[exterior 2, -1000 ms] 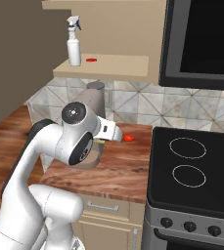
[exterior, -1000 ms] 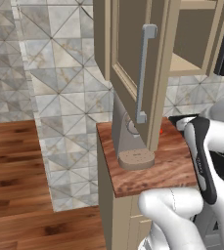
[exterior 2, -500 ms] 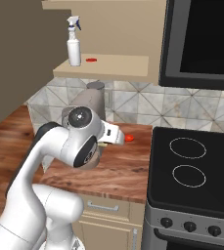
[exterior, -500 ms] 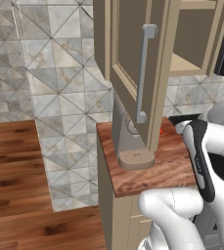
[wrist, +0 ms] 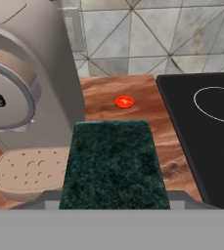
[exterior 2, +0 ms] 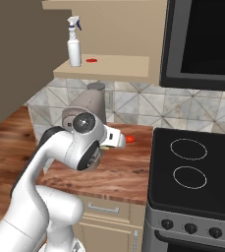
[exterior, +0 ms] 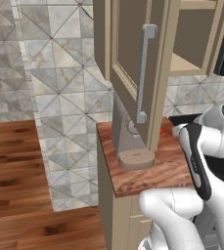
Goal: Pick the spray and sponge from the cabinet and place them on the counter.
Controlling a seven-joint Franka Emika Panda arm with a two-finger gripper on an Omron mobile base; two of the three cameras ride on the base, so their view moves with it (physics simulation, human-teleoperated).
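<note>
The dark green sponge (wrist: 114,163) sits in the gripper (wrist: 114,202) above the counter (exterior 2: 115,165), held between the fingers at a middling spread, its long edges running away from the hand toward the tiled wall. The coffee machine (wrist: 23,93) serves as the landmark: the sponge hangs just beside its drip tray, on the stove side, with no wood showing between the two. Beyond the sponge, a small red-orange thing (wrist: 124,101) lies on the wood near the back wall, between the coffee machine and the black stovetop (exterior 2: 202,172). The stovetop's straight edge runs close along the sponge's far side, leaving a narrow lane of bare counter. Above the coffee machine, the spray (exterior 2: 74,42) stands upright on the open cabinet shelf (exterior 2: 114,69), near its front edge, a red spot just beside it. The cabinet door (exterior: 133,68) hangs swung out over the machine.
</note>
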